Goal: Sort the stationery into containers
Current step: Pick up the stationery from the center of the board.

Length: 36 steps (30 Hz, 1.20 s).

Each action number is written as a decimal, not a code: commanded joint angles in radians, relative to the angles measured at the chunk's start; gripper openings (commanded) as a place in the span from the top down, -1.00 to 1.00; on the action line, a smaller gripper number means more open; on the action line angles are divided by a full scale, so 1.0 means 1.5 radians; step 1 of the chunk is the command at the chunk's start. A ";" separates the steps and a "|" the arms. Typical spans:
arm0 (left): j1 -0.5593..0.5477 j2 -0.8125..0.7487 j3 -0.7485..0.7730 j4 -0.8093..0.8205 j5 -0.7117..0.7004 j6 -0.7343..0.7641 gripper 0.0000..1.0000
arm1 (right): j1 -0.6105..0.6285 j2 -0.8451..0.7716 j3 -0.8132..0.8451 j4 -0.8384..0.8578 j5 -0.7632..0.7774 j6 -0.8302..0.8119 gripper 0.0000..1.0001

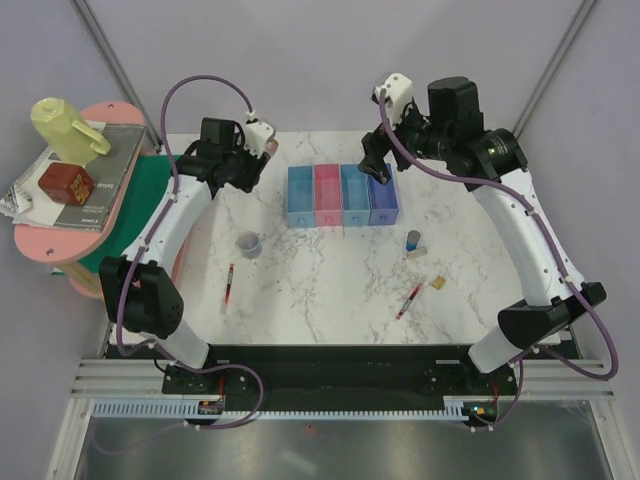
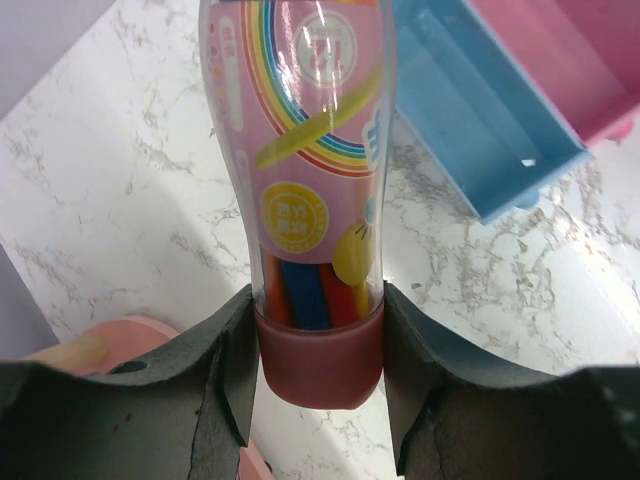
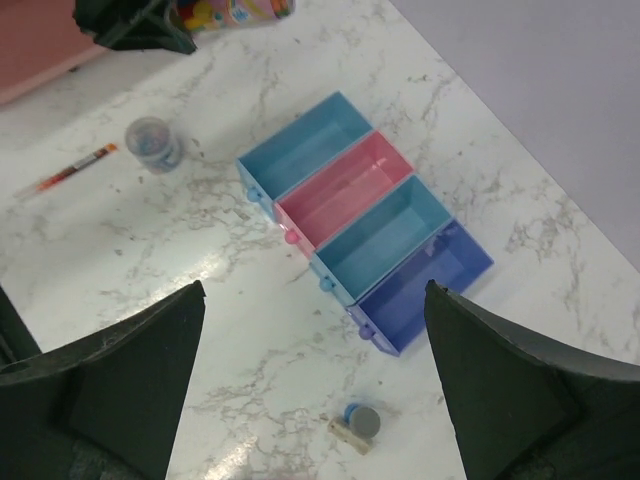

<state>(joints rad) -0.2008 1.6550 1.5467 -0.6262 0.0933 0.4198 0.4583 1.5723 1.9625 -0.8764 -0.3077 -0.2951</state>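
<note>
My left gripper [image 1: 262, 150] is shut on the pink-labelled tube [image 2: 312, 190] of coloured pens, gripping it near its dark pink cap, above the table's back left, left of the blue bin [image 1: 300, 195]. The pink [image 1: 328, 195], light blue [image 1: 355, 195] and violet [image 1: 383, 200] bins join it in a row. My right gripper [image 3: 315, 390] is open and empty, high above the violet bin [image 3: 425, 285]. The round roll [image 1: 248, 243], two red pens [image 1: 229, 285] [image 1: 410, 298] and the small blue dark-topped piece [image 3: 362, 420] with a tan block [image 3: 345, 435] against it lie on the table.
Another tiny tan piece [image 1: 438, 283] lies near the right pen. A pink side shelf [image 1: 45, 240] at the left holds books, a red box and a yellow-green jug [image 1: 62, 128]. A green sheet [image 1: 140, 195] lies between the shelf and the left arm.
</note>
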 commanded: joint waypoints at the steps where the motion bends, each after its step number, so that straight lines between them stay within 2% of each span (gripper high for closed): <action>1: -0.028 -0.096 -0.035 0.027 0.056 0.092 0.96 | -0.056 0.029 0.082 -0.057 -0.182 0.061 -0.96; 5: -0.066 -0.205 -0.109 0.054 0.095 0.150 0.96 | -0.082 0.043 0.104 -0.074 -0.291 0.088 -0.96; 10: -0.119 -0.325 -0.181 0.107 0.150 0.262 0.96 | -0.085 0.047 0.107 -0.090 -0.353 0.090 -0.96; 15: -0.186 -0.415 -0.231 0.133 0.125 0.362 0.96 | -0.086 0.050 0.104 -0.100 -0.452 0.104 -0.96; 18: -0.217 -0.440 -0.243 0.138 0.110 0.401 0.96 | -0.086 0.047 0.093 -0.101 -0.505 0.117 -0.96; 25: -0.254 -0.462 -0.256 0.139 0.098 0.490 0.96 | -0.084 0.026 0.065 -0.102 -0.554 0.136 -0.96; 33: -0.276 -0.452 -0.252 0.160 0.093 0.562 0.96 | -0.042 0.020 0.019 -0.081 -0.531 0.156 -0.96; 36: -0.285 -0.448 -0.247 0.165 0.086 0.558 0.96 | -0.026 0.030 0.016 -0.075 -0.516 0.157 -0.96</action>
<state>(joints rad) -0.6109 0.9859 1.1564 -0.4656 0.2371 1.1854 0.3889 1.6279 1.9869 -1.0264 -1.0775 -0.0696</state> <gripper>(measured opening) 0.536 0.982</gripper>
